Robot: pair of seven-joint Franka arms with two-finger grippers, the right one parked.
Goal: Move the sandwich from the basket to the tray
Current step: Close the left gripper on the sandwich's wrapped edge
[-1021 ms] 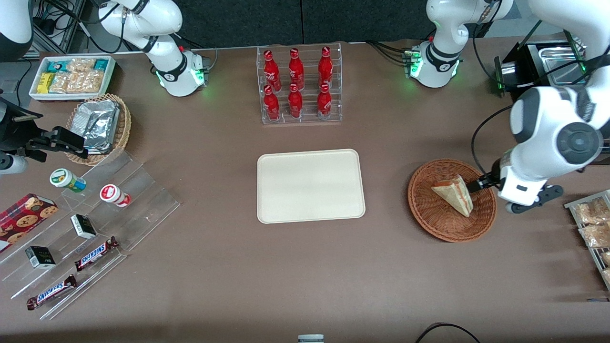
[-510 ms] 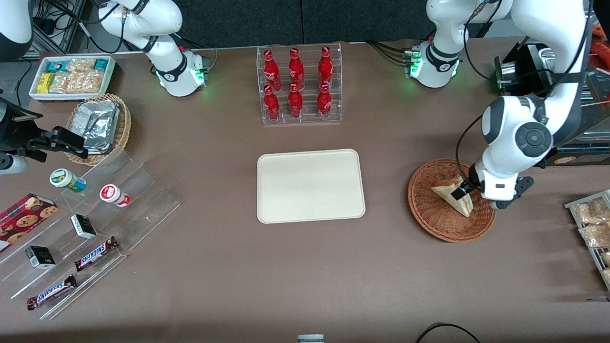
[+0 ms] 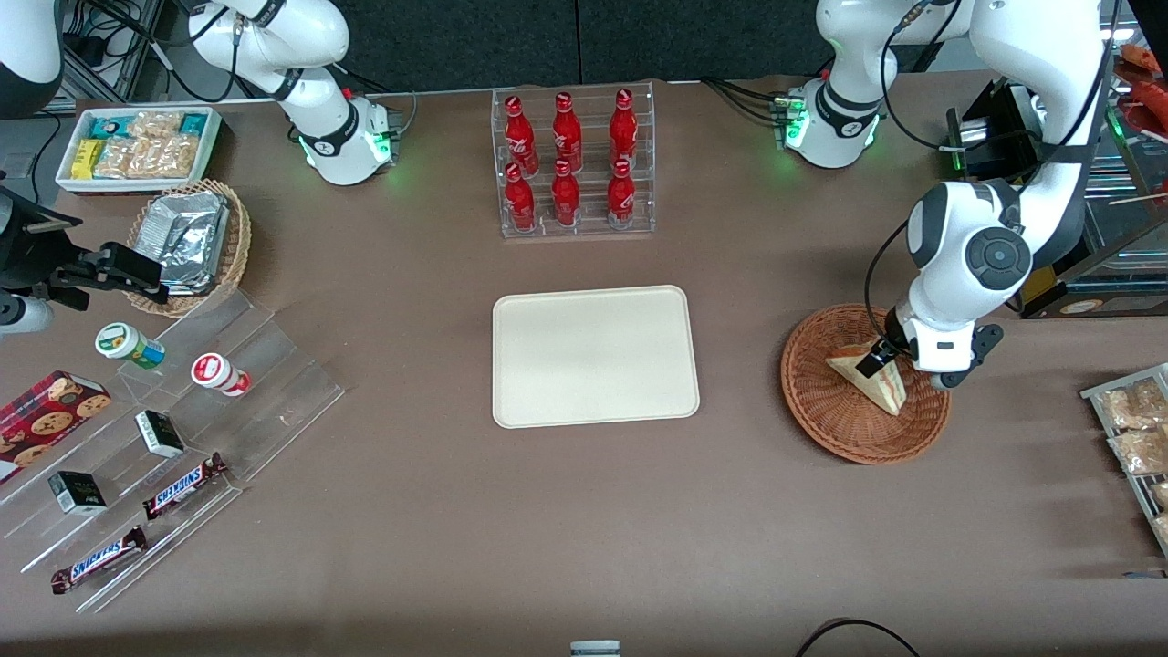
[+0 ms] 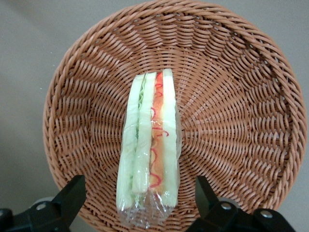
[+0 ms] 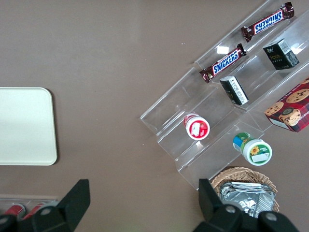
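Cream plastic showed bare across the whole tray, which sat at the middle of the brown table with nothing on it, so the delivery half of the job was untouched. Toward the working arm's end of the table lay the reddish-brown wicker basket, well apart from the tray. Inside it rested the sandwich, a film-wrapped wedge standing on one edge, its pale bread layers and red filling stripe turned up to the wrist camera. Poised above the basket was the left gripper, its fingers spread wide apart, one on each flat side of the wedge and neither touching it, as far as the wrist view showed. By that reckoning only the approach had been made: the pick was lined up but no grasp existed. Left to do were the closing on the bread faces, the lift clear of the woven rim, the carry across to the tray, and the release.
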